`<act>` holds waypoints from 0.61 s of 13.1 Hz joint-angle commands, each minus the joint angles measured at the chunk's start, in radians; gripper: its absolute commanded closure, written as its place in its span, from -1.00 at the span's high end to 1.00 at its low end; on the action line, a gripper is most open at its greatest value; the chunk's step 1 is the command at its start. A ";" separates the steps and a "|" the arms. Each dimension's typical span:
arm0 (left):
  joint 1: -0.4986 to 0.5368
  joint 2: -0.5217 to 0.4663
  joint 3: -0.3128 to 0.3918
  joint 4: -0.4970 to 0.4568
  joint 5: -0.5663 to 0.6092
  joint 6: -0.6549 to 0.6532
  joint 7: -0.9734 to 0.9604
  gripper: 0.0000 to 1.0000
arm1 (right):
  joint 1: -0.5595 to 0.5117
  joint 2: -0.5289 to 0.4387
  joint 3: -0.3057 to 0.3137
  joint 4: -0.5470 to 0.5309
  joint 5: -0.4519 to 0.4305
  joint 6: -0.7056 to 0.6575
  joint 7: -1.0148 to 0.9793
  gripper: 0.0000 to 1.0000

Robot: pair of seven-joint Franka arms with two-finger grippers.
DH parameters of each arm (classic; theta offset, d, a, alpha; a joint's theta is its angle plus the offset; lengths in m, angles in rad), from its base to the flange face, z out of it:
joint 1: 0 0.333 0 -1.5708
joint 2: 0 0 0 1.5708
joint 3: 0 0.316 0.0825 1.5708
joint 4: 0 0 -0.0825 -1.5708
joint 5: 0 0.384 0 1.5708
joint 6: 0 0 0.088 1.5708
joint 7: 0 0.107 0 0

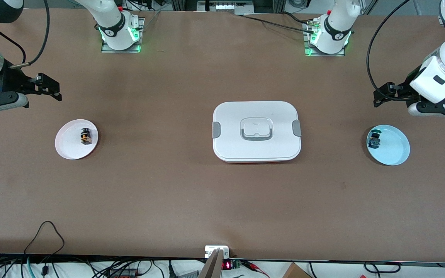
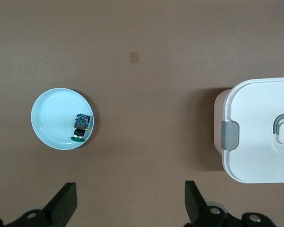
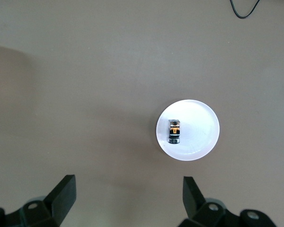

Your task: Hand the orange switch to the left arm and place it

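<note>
The orange switch (image 1: 85, 137) lies on a white plate (image 1: 68, 148) at the right arm's end of the table. It also shows in the right wrist view (image 3: 174, 131) on that plate (image 3: 201, 127). My right gripper (image 1: 52, 89) (image 3: 128, 201) is open and empty, up over bare table beside the plate. The white box (image 1: 256, 131) (image 2: 260, 130) sits shut in the middle of the table. My left gripper (image 1: 380, 95) (image 2: 131, 203) is open and empty, over bare table at the left arm's end.
A dark switch with a green cap (image 1: 374, 141) (image 2: 81, 126) lies on a light blue plate (image 1: 394, 148) (image 2: 52, 113) at the left arm's end. A black cable loop (image 1: 46, 231) and a small device (image 1: 216, 251) lie at the table's edge nearest the front camera.
</note>
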 commanded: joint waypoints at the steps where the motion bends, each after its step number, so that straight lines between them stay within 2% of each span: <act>1: 0.004 0.015 0.002 0.032 -0.011 -0.025 0.017 1.00 | -0.001 0.004 0.007 0.037 0.014 -0.065 0.002 1.00; 8: 0.004 0.015 0.002 0.032 -0.011 -0.025 0.017 1.00 | -0.003 0.015 0.008 0.037 0.013 -0.107 -0.023 1.00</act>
